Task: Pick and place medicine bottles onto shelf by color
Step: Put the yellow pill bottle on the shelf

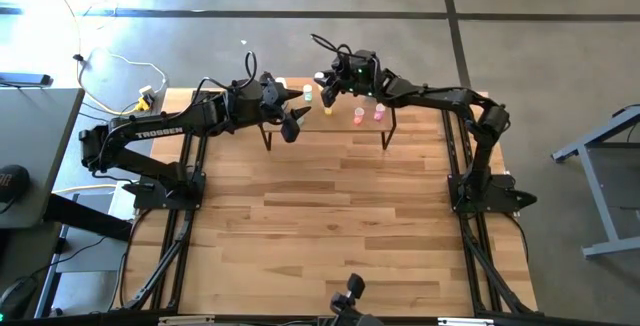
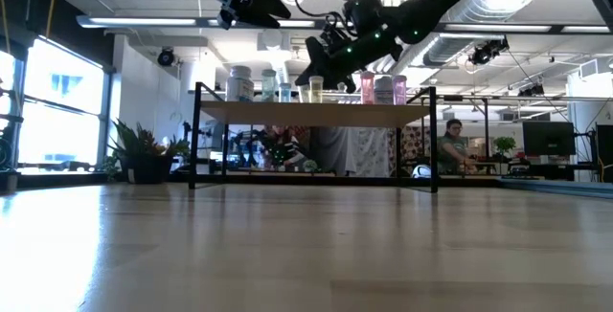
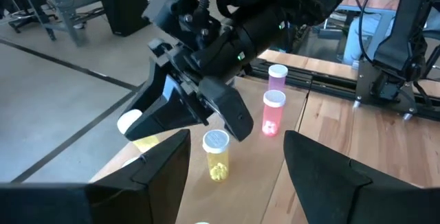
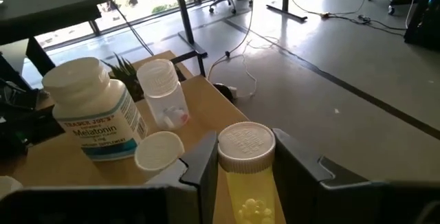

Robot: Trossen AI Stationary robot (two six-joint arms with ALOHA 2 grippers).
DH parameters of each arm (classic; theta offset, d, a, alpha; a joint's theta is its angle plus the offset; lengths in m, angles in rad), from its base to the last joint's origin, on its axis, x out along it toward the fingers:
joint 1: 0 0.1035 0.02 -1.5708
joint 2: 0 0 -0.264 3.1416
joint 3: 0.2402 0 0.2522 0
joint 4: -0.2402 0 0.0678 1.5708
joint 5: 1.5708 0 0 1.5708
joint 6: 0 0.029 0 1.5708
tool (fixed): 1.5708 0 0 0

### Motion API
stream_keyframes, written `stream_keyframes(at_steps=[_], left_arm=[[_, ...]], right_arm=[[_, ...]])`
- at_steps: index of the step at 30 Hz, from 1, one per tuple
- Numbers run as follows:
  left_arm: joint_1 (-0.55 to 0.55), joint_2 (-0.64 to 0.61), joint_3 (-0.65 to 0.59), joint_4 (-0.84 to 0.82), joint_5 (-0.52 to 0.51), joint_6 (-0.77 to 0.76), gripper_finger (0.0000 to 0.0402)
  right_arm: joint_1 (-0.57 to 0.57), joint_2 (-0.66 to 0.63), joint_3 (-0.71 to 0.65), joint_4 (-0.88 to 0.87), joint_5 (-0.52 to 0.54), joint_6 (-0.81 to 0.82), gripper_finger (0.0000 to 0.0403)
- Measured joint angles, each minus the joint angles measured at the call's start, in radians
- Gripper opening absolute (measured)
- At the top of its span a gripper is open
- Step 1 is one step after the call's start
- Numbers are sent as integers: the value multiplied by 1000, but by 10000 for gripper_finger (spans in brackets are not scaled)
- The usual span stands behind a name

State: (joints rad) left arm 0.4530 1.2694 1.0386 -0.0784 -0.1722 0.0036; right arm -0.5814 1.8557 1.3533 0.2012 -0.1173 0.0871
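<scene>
Seen from above, a light-wood bench (image 1: 330, 216) carries a small light-wood shelf on thin black legs (image 1: 345, 124) at its far edge. Small bottles are lined along the shelf top: a pale green-capped one (image 1: 308, 94), a yellow one and two pink ones (image 1: 379, 113). The left claw (image 1: 296, 121) is held over the shelf's left end. The right claw (image 1: 324, 85) is reached over the shelf's far edge, just beside the green-capped and yellow bottles.

At bench height, the shelf (image 2: 316, 113) is seen side-on with bottles standing upright in a row: white and pale blue-green ones (image 2: 251, 84) at the left, a yellow one (image 2: 316, 88) in the middle, pink ones (image 2: 381, 88) at the right. The right claw (image 2: 322, 61) is hung just above the yellow bottle. The left claw (image 2: 251, 4) is held higher, well above the shelf.

From the left wrist, the left claw's fingers (image 3: 323, 165) are spread wide apart, with nothing between them. Beyond them are seen a yellow white-capped bottle (image 3: 217, 155), two pink bottles (image 3: 273, 113) and the right claw (image 3: 192, 110).

From the right wrist, the right claw's fingers (image 4: 299, 162) are closed against the sides of a yellow bottle with a white cap (image 4: 246, 172). Beside it stand a large white labelled bottle (image 4: 93, 110), a clear white-capped bottle (image 4: 165, 95) and a low white cap (image 4: 158, 150).
</scene>
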Motion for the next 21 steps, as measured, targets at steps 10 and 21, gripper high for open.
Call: stream_keyframes(at_steps=[10,21], left_arm=[[0,0,0,-2,0,0,225],[0,0,0,-3,0,0,225]], right_arm=[[1,0,0,-64,0,-43,103],[1,0,0,-72,29,-43,119]])
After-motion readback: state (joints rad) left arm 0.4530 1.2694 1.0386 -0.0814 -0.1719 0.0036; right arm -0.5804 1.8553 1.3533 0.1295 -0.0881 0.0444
